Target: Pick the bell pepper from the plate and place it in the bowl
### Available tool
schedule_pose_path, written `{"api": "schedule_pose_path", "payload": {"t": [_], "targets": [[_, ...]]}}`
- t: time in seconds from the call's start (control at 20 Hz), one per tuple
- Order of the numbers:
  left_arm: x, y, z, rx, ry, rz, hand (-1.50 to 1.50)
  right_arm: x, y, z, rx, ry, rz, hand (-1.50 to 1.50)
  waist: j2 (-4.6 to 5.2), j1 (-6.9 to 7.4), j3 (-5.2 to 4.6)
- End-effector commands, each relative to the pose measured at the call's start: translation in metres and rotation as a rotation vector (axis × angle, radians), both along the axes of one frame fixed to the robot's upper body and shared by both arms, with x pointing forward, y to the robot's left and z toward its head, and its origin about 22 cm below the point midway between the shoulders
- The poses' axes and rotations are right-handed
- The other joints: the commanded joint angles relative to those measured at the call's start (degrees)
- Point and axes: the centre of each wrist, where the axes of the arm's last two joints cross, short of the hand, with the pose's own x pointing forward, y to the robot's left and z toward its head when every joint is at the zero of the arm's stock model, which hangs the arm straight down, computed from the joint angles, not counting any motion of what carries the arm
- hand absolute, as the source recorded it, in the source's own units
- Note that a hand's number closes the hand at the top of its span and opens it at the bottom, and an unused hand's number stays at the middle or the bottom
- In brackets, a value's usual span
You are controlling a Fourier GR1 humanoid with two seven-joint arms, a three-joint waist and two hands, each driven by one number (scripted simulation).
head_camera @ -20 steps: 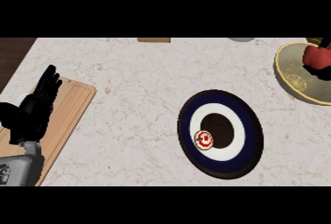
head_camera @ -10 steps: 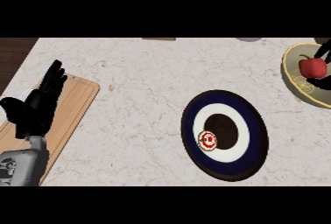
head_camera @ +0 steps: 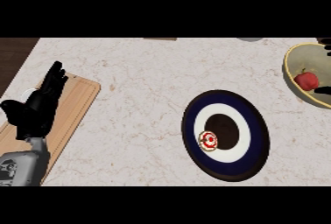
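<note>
Left edge: left hand (head_camera: 35, 107), fingers straight, holding nothing, above a wooden board (head_camera: 81, 94). Pale marble table (head_camera: 142, 87). Right of centre: blue-and-white plate (head_camera: 257, 135) bearing a small red-white item (head_camera: 208, 140). Upper right: bowl (head_camera: 291, 78) containing the red bell pepper (head_camera: 307, 80). Right hand (head_camera: 323, 90) at the frame edge, state cannot be told.

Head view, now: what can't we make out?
Right hand: only dark slivers at the right edge; pose unreadable.
Bowl: cut off by right edge.
White object on cutting board: mostly hidden by left hand.
Red-white item on plate: too small to identify.
Brown thing and grey thing at top edge: cut off.
</note>
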Motion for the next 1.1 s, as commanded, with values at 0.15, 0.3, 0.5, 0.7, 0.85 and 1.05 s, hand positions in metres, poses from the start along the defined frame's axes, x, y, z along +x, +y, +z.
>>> {"api": "schedule_pose_path", "payload": {"t": [0.15,0.3,0.5,0.7,0.85,1.05], "targets": [[-0.004,-0.001,-0.007,-0.008,0.028,0.012,0.0,-0.015,-0.028,0.019,0.512,-0.184,-0.03,-1.5,-0.16,-0.87,0.07],[-0.002,0.005,0.0,-0.008,0.0,0.013,0.0,-0.039,-0.057,0.03,0.567,-0.171,-0.067,-1.5,0.32,-0.34,0.11],[0.0,0.004,0.0,-0.007,0.002,0.006,0.0,-0.067,-0.083,0.03,0.565,-0.109,-0.085,-1.5,0.64,-0.31,0.22],[-0.005,0.006,-0.002,-0.011,-0.008,0.015,0.0,-0.096,-0.104,0.023,0.592,-0.076,-0.071,-1.5,0.39,-1.0,0.34],[-0.006,0.013,-0.003,0.001,-0.002,0.032,0.0,-0.107,-0.114,0.03,0.643,-0.085,-0.074,-1.5,0.58,-1.18,0.51],[-0.004,0.006,-0.003,-0.012,-0.003,0.018,0.0,-0.108,-0.116,0.036,0.678,-0.103,-0.022,-1.5,0.42,-1.32,0.62]]}}
